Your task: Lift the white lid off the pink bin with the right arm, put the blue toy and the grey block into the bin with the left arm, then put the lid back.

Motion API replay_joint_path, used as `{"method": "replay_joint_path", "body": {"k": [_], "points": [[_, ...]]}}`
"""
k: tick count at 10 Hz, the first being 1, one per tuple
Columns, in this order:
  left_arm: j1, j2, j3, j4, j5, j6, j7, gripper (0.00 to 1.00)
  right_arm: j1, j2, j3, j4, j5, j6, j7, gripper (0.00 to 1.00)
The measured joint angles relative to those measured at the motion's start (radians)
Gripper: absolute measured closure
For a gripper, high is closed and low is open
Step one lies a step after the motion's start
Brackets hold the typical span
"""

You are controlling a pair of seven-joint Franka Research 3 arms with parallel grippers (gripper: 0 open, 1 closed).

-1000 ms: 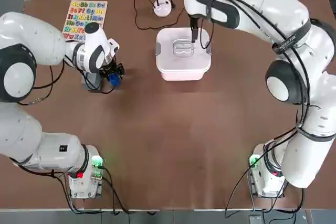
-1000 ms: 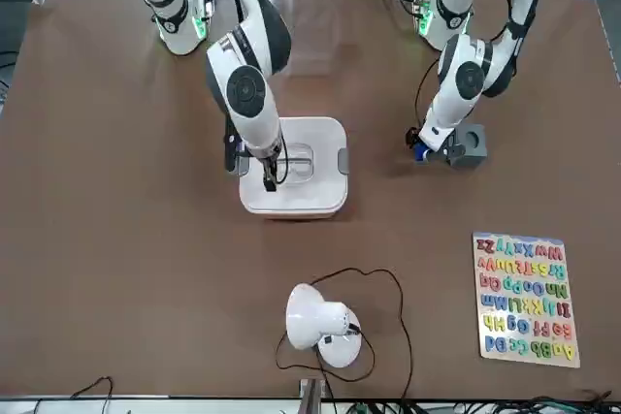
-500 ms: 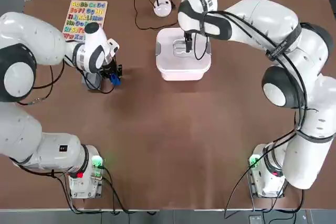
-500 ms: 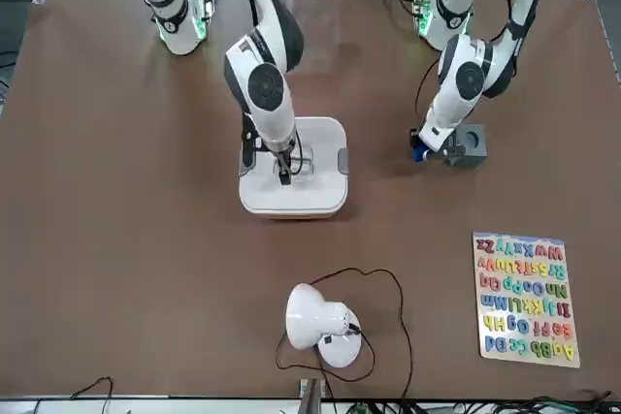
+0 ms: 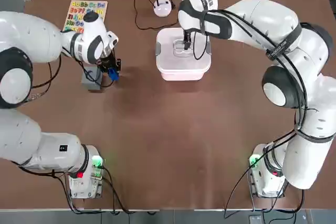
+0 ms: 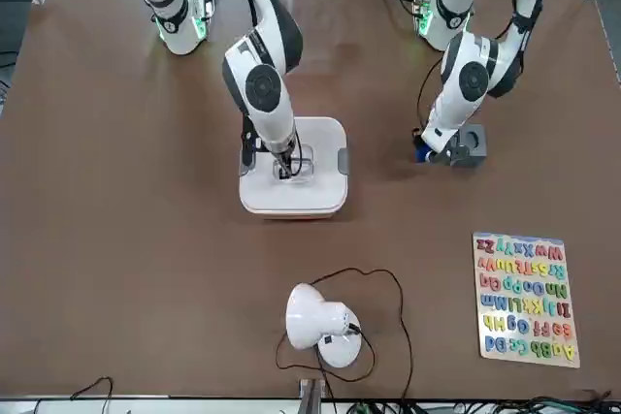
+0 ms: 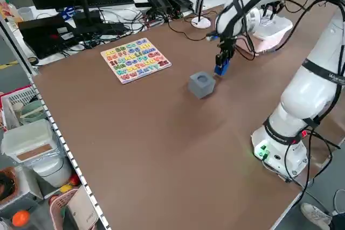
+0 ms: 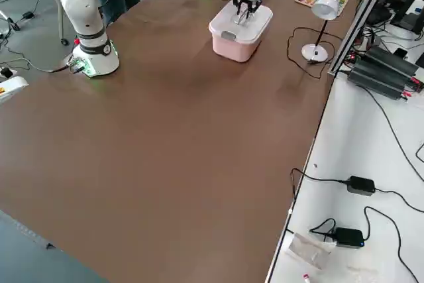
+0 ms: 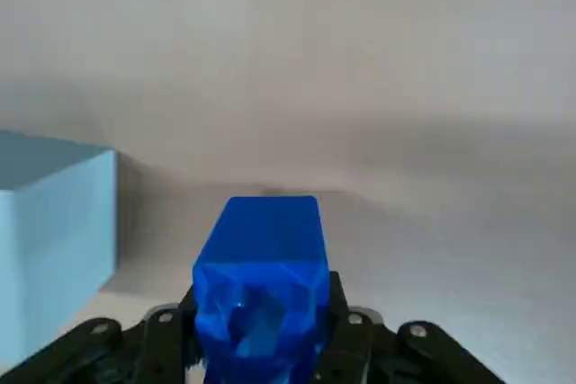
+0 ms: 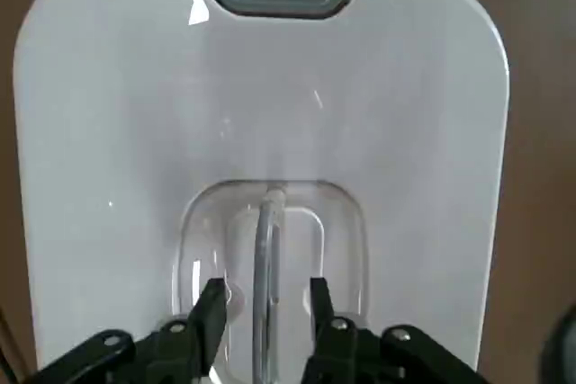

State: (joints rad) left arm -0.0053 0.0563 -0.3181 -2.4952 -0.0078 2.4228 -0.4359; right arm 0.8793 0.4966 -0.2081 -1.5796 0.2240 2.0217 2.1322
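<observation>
The white lid (image 5: 169, 41) sits on the pink bin (image 5: 184, 73) at the far middle of the table. My right gripper (image 10: 265, 299) reaches down onto the lid (image 10: 261, 105), its fingers closing around the thin upright handle (image 10: 266, 249) in the recess. The blue toy (image 9: 261, 285) is clamped in my left gripper (image 5: 111, 70), low over the table to the left of the bin. In the left side view the blue toy (image 7: 220, 69) hangs beside the grey block (image 7: 202, 84). That grey block (image 5: 92, 78) stands free on the table.
A colourful alphabet puzzle board (image 5: 85, 18) lies at the far left. A white desk lamp (image 5: 163, 7) and its cable sit just behind the bin. Both arm bases stand at the near corners, with bare brown table (image 5: 178, 140) between them.
The right gripper moved from the lid's right edge to its centre and began to close on the handle. The left gripper closed on the blue toy and lifted it slightly.
</observation>
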Motion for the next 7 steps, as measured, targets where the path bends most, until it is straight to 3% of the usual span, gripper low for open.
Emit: {"method": "replay_joint_path", "body": {"k": [2, 4, 7], "points": [[0.000, -0.040, 0.000, 0.115, 0.000, -0.176, -0.018, 0.49, 0.005, 0.000, 0.001, -0.001, 0.007, 0.005, 0.001, 0.87], [0.008, -0.048, 0.000, 0.251, 0.000, -0.332, -0.032, 0.49, 0.010, 0.000, 0.000, -0.002, 0.007, 0.005, 0.004, 0.93], [0.041, -0.048, 0.000, 0.395, 0.000, -0.488, -0.036, 0.49, 0.004, 0.000, -0.003, 0.001, 0.014, 0.002, 0.004, 0.93]]}}
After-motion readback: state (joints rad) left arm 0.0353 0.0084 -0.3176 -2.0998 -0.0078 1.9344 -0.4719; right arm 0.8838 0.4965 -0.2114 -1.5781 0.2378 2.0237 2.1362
